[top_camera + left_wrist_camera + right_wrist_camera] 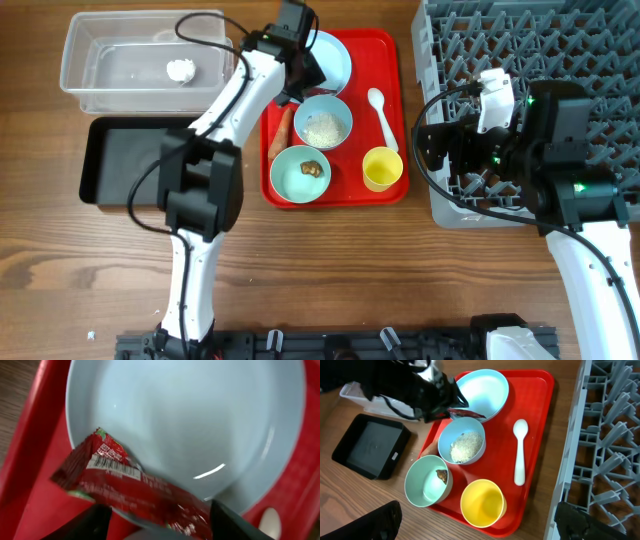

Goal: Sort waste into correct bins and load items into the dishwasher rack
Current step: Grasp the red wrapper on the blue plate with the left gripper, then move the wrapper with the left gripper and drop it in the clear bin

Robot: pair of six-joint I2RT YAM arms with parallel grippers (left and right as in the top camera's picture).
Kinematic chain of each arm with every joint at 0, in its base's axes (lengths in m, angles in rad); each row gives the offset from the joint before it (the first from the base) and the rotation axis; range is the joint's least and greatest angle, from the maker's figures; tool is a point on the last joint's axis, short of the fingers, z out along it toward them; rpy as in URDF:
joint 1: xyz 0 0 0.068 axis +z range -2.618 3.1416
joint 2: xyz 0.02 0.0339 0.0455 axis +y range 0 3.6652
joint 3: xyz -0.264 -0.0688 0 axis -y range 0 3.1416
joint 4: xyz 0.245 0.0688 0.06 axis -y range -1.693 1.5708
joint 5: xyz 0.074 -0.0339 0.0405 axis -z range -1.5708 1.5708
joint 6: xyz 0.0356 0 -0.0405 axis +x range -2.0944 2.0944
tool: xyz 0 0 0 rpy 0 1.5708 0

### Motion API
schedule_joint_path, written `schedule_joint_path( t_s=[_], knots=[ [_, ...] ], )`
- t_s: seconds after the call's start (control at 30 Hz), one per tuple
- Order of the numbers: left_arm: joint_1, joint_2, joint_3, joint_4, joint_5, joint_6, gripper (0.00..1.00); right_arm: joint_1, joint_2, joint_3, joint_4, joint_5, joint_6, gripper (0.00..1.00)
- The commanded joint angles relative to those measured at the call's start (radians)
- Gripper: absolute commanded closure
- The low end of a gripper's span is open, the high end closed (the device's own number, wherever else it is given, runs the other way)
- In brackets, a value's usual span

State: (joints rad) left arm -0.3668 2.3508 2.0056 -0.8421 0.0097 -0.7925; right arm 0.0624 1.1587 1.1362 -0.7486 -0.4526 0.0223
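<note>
Red serving tray (395, 60), mid tabletop (330, 270):
- pale blue plate (340, 55), far end
- blue bowl (323, 108), holding white rice (323, 128)
- mint bowl (290, 178), holding a brown lump (311, 169)
- yellow cup (382, 168), near right
- white spoon (380, 112), long axis near to far, bowl end far
- carrot piece (283, 135), left edge

Clear tub (100, 60), far left: tissue ball (180, 70). Black tray (130, 165) sits nearer.

Red wrapper (125, 480): on the plate's near rim, lying roughly left to right.

Left claw (159, 507): fingers flank the wrapper; they do not clamp it yet.

Right claw (477, 510): wide apart, at the left edge of the rack (560, 40).
</note>
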Motion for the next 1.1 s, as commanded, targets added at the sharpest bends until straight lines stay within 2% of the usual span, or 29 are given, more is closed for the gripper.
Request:
schedule_joint_path(
  t_s=[0.0,0.13,0.23,0.37,0.43,0.5,0.73,0.93,1.07],
  knots=[
    [0.003,0.031,0.005,0.031,0.000,-0.057,0.37,0.006,0.005,0.027,-0.001,-0.012,0.006,0.00],
    [0.003,0.038,0.005,0.050,0.000,-0.057,0.43,0.006,0.005,0.027,0.000,-0.012,0.006,0.00],
    [0.003,0.042,0.005,0.050,0.000,-0.057,0.52,0.006,0.005,0.027,0.000,-0.008,0.006,0.00],
    [0.003,0.055,0.005,0.050,0.000,-0.057,0.72,0.006,0.005,0.027,0.000,-0.008,0.005,0.00],
    [0.003,0.058,0.005,0.050,0.001,-0.057,0.87,0.006,0.005,0.027,0.000,-0.008,0.005,0.00],
    [0.003,0.058,0.005,0.050,0.001,-0.057,0.96,0.006,0.005,0.027,0.000,-0.008,0.005,0.00],
    [0.026,0.010,0.005,0.029,0.001,-0.006,0.96,0.006,0.005,0.027,0.000,0.014,0.005,0.00],
    [0.065,-0.132,0.005,-0.003,0.000,0.081,0.96,0.006,0.005,0.027,0.001,0.014,0.005,0.00],
    [0.116,-0.228,0.005,-0.057,-0.007,0.090,0.96,0.006,0.005,0.027,-0.002,0.014,0.005,0.00]
  ],
)
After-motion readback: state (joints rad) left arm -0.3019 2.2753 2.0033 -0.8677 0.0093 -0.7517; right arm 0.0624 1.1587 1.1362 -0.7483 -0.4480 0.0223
